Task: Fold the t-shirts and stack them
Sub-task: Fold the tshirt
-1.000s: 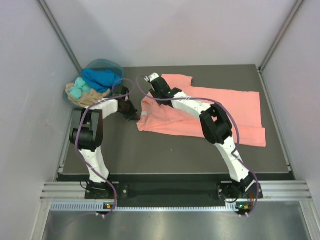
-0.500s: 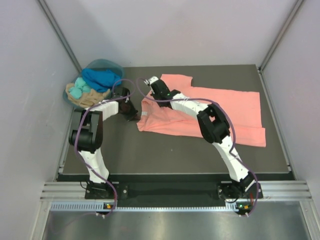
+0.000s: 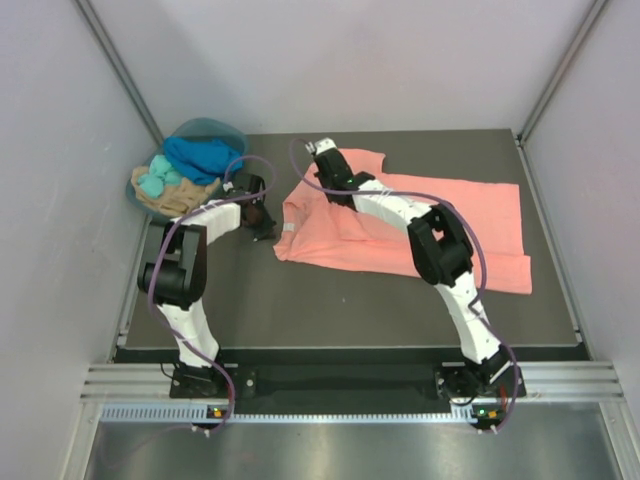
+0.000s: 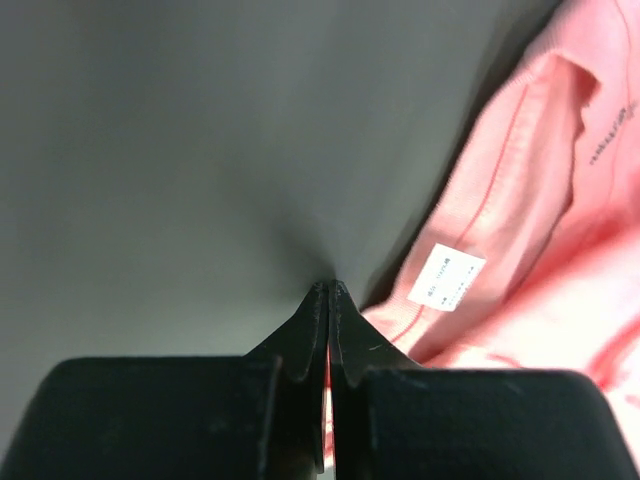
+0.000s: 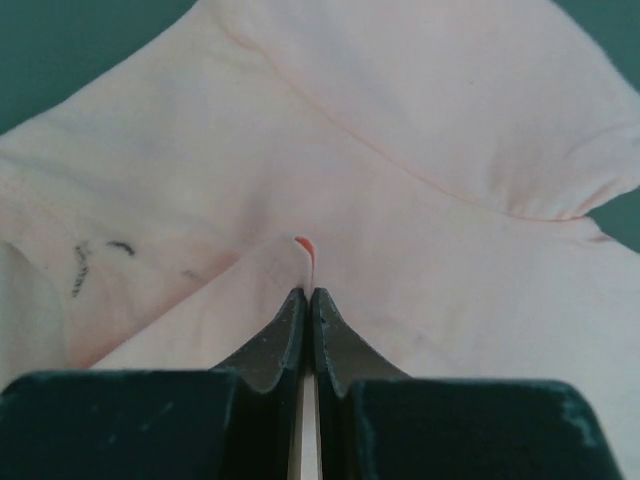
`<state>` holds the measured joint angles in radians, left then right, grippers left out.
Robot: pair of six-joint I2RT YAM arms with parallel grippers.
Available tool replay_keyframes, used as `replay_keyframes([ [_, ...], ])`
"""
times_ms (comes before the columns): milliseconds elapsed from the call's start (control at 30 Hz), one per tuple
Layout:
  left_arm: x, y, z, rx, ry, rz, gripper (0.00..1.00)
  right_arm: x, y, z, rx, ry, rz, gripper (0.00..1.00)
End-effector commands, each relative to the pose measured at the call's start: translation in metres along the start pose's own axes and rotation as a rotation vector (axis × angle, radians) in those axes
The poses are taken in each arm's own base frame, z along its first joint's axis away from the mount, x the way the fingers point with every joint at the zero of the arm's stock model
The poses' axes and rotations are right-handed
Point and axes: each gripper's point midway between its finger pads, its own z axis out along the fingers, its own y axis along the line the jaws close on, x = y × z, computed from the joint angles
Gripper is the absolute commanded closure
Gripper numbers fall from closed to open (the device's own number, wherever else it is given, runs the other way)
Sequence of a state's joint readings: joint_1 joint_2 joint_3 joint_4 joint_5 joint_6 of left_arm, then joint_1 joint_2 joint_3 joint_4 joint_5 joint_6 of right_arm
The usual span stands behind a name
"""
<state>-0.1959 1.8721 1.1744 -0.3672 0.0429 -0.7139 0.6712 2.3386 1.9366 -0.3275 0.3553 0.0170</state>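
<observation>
The white label on the salmon-pink t-shirt is too small to read.

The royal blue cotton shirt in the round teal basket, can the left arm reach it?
Probably yes: the royal blue shirt lies uppermost, nothing stands between it and the left gripper, though its shut jaws must open.

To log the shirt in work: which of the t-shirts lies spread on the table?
The salmon-pink t-shirt; it alone lies spread on the table. The royal blue, turquoise and tan ones sit bunched in a heap at the far left.
</observation>
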Motion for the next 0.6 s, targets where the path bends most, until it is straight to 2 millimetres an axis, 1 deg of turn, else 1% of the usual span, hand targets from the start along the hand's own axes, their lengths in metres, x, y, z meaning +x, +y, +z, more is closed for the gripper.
replay_keyframes([
  [0, 0.031, 0.066, 0.01, -0.26, 0.071, 0.056, 1.0, -0.044, -0.037, -0.025, 0.039, -0.112, 0.129, 1.0],
  [167, 0.034, 0.073, 0.012, -0.296, 0.071, 0.069, 1.0, -0.038, -0.038, -0.02, 0.025, -0.098, 0.145, 1.0],
  [300, 0.033, 0.072, 0.01, -0.299, 0.071, 0.073, 1.0, -0.034, -0.04, -0.016, 0.015, -0.078, 0.142, 0.99],
  [333, 0.032, 0.072, 0.009, -0.3, 0.069, 0.071, 1.0, -0.033, -0.037, -0.015, 0.001, -0.07, 0.138, 0.95],
  [367, 0.03, 0.069, 0.009, -0.295, 0.066, 0.071, 1.0, -0.035, -0.04, -0.016, 0.002, -0.066, 0.133, 0.87],
  [433, 0.029, 0.067, 0.006, -0.299, 0.075, 0.071, 1.0, -0.036, -0.044, -0.02, 0.013, -0.066, 0.121, 0.8],
  [500, 0.02, 0.058, 0.0, -0.286, 0.066, 0.071, 1.0, -0.039, -0.048, -0.03, 0.018, -0.07, 0.111, 0.73],
  [533, 0.019, 0.055, -0.004, -0.283, 0.077, 0.07, 0.98, -0.047, -0.051, -0.041, 0.01, -0.089, 0.113, 0.72],
  [567, 0.01, 0.045, -0.011, -0.26, 0.058, 0.069, 0.97, -0.04, -0.049, -0.043, 0.004, -0.076, 0.101, 0.71],
])
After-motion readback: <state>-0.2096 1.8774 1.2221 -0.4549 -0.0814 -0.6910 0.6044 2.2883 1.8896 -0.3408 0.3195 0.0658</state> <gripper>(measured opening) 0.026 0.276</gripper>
